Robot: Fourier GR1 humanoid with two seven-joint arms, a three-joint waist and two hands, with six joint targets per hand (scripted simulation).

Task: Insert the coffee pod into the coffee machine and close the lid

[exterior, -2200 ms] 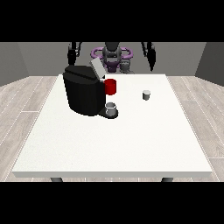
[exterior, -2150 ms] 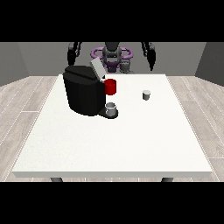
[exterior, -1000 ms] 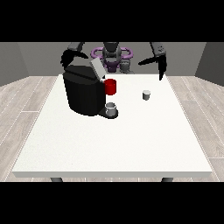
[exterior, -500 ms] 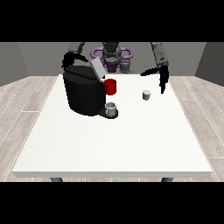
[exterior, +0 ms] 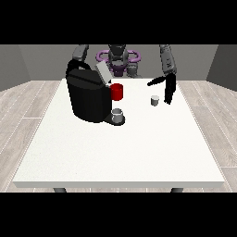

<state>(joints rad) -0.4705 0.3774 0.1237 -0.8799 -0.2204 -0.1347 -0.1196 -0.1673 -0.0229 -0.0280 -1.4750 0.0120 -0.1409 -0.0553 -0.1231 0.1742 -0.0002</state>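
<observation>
1. A large white surface [exterior: 115, 152] is filling the middle of the view, its near edge running straight across the lower part.
2. Two dark legs are showing just under that near edge, one towards the left and one towards the right.
3. A floor [exterior: 28, 106] of pale grey-brown planks is stretching out on both sides of the surface, with thin seams running between the boards.
4. Plain grey walls [exterior: 41, 60] are standing behind, darker towards the corners.
5. Even, soft light is falling over the room.
</observation>
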